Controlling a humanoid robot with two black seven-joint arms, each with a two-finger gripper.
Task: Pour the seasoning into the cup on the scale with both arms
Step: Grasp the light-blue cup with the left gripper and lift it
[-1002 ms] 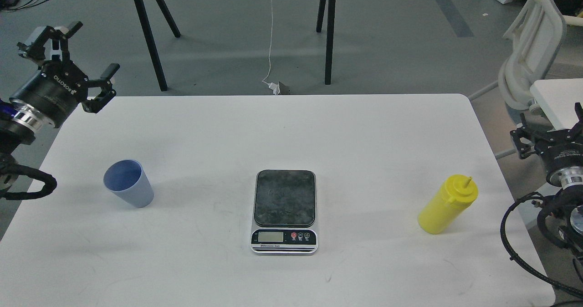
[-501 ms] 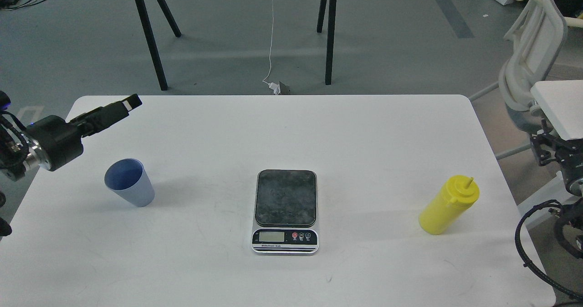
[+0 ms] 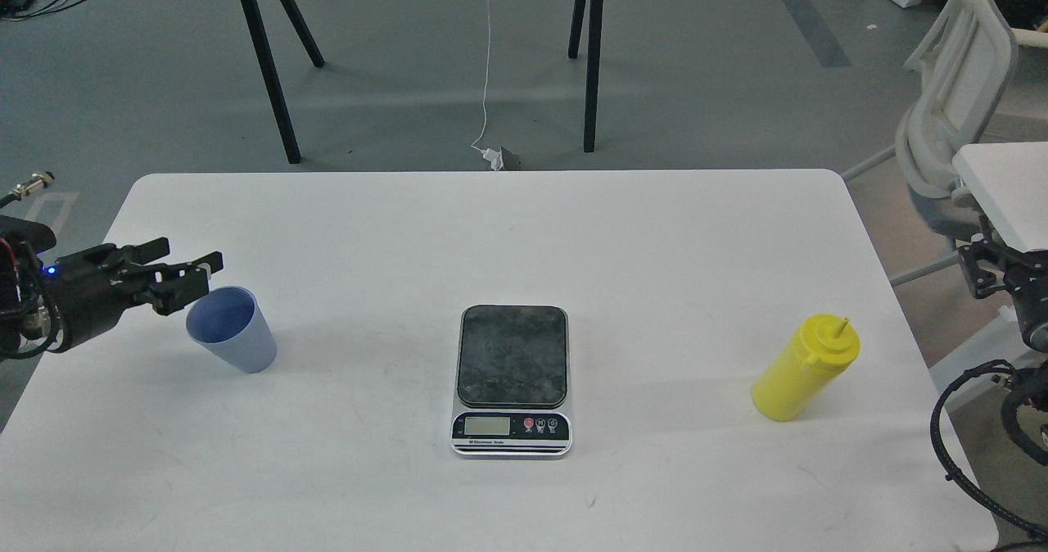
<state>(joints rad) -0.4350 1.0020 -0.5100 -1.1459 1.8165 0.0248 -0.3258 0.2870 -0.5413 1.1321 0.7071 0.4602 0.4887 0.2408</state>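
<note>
The light blue cup (image 3: 232,331) stands upright on the white table (image 3: 491,224) at the left. My left gripper (image 3: 190,276) reaches in low from the left, open and empty, with its fingertips just up and left of the cup's rim. The scale (image 3: 512,355) lies at the table's middle with nothing on its dark plate. The yellow seasoning bottle (image 3: 806,368) stands upright at the right, nozzle up. My right gripper (image 3: 995,269) is at the right edge, off the table and well apart from the bottle; its fingers cannot be told apart.
A white chair (image 3: 958,85) and a second white tabletop (image 3: 1007,183) stand off the table's right side. Black trestle legs (image 3: 266,69) and a hanging white cable (image 3: 487,61) stand on the floor beyond the far edge.
My left gripper has come down and forward from high at the left to the cup's rim. My right gripper has drawn back towards the right edge. Cup, scale and bottle have not moved.
</note>
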